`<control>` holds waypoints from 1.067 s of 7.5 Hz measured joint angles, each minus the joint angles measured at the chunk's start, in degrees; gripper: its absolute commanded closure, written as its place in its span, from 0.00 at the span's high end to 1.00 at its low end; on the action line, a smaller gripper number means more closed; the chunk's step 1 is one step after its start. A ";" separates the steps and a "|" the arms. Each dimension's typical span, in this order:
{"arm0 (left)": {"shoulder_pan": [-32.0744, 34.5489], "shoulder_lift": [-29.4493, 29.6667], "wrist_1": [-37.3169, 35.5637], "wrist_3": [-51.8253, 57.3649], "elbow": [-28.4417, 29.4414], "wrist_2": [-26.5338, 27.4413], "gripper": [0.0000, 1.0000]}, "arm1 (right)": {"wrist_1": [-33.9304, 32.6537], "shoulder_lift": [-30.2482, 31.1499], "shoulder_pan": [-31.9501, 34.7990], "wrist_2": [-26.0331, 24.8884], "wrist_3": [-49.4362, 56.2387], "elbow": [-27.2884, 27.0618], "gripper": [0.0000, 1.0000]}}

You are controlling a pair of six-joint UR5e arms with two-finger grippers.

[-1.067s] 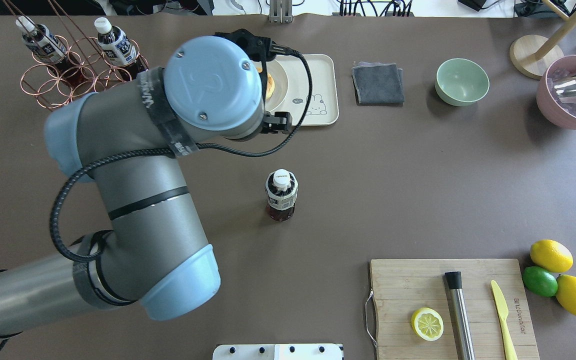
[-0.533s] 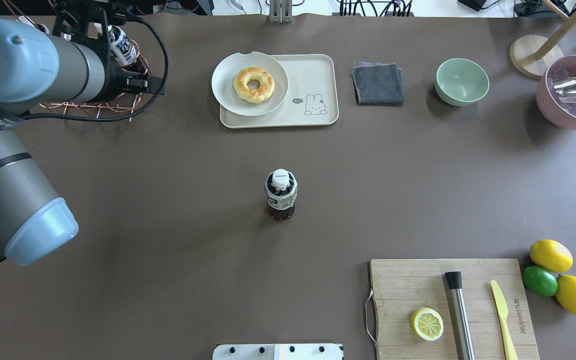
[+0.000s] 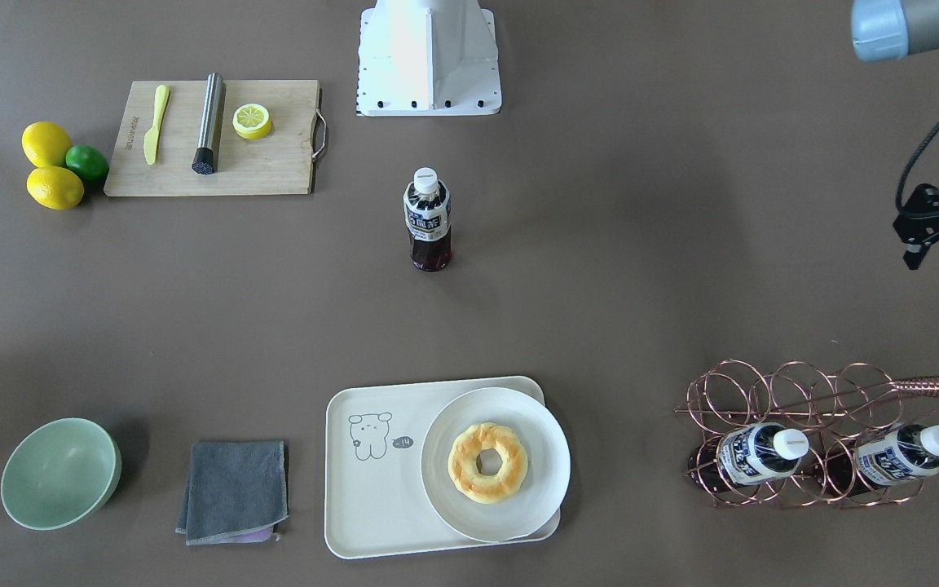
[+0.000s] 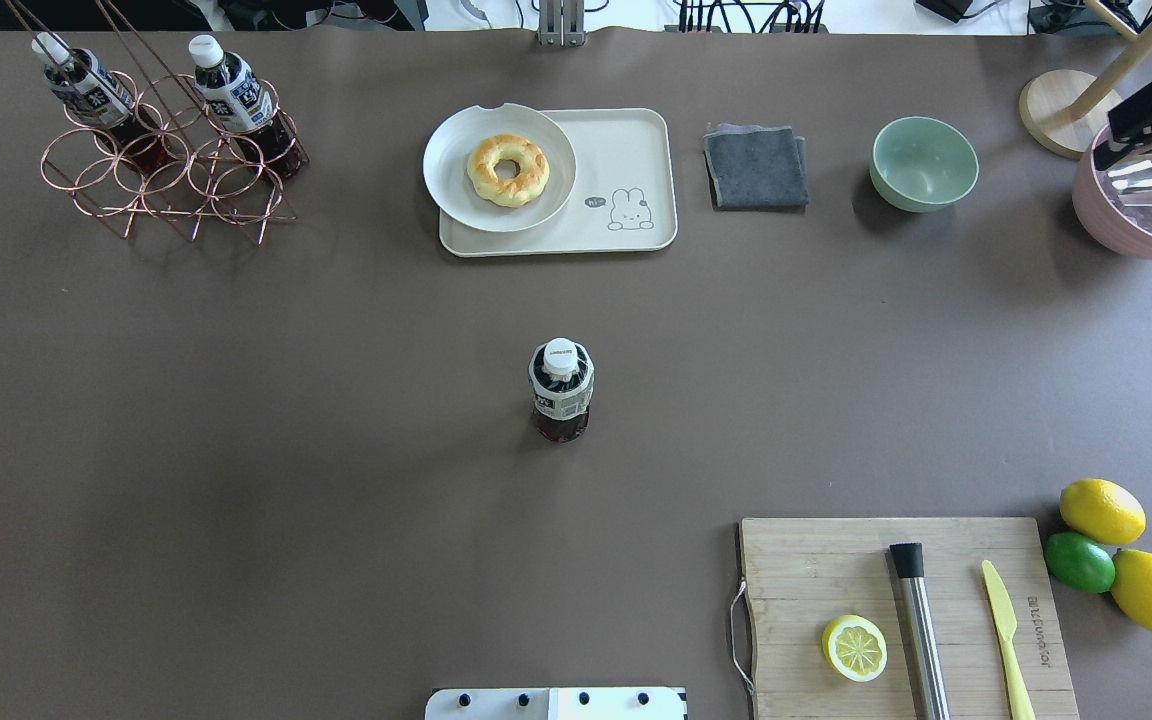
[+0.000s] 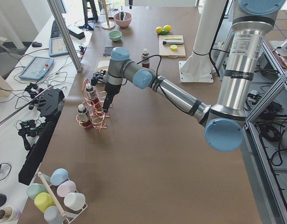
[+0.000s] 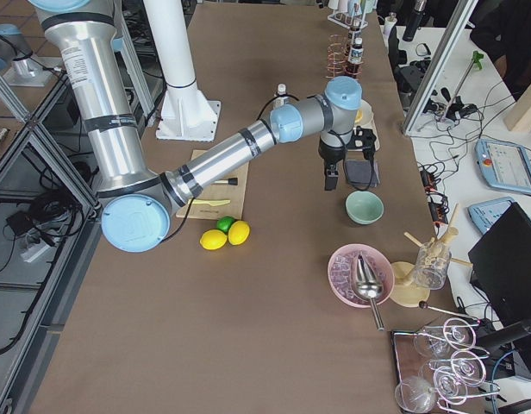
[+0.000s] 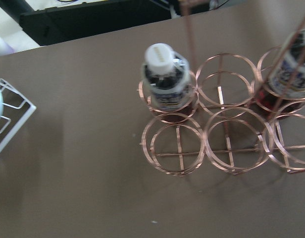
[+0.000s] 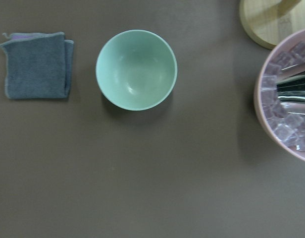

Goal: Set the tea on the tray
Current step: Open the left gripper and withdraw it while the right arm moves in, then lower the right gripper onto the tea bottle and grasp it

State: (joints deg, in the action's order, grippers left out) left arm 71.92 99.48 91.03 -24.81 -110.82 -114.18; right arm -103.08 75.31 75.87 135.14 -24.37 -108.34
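Note:
One tea bottle (image 4: pixel 562 390) stands upright alone at the table's middle, also in the front view (image 3: pixel 427 218). Two more alike sit in a copper wire rack (image 4: pixel 171 165), both of them in the left wrist view (image 7: pixel 166 79). The cream tray (image 4: pixel 636 160) with the bear drawing lies at the far side and holds a white plate (image 4: pixel 451 190) with a doughnut. My left gripper (image 5: pixel 105 106) hangs over the rack, far from the lone bottle. My right gripper (image 6: pixel 331 181) hovers near the green bowl. I cannot tell whether either gripper is open or shut.
A grey cloth (image 4: pixel 756 165), a green bowl (image 4: pixel 924 163) and a pink bowl of ice (image 4: pixel 1146 200) lie to the right of the tray. A wooden cutting board (image 4: pixel 906 610) with a lemon half, a muddler and a knife is near right, with lemons and a lime (image 4: pixel 1081 562) beside it.
My left arm has swung from over the tray to the rack and left the overhead view. A black part of my right arm now shows over the pink bowl. The lone bottle has not moved.

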 measured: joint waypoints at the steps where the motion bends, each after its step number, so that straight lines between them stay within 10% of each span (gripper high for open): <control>1: 4.89 -0.82 -0.18 6.35 2.34 -2.62 0.98 | -0.06 -2.25 -3.53 -0.65 -5.48 -1.53 1.00; 8: 16.84 -5.66 0.36 18.92 8.49 -10.77 0.98 | -13.22 -27.83 -27.62 -16.75 -33.59 -6.13 1.00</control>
State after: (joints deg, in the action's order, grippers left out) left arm 88.77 93.82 91.38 -5.89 -102.33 -124.95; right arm -116.29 47.48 48.25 118.39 -57.95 -114.48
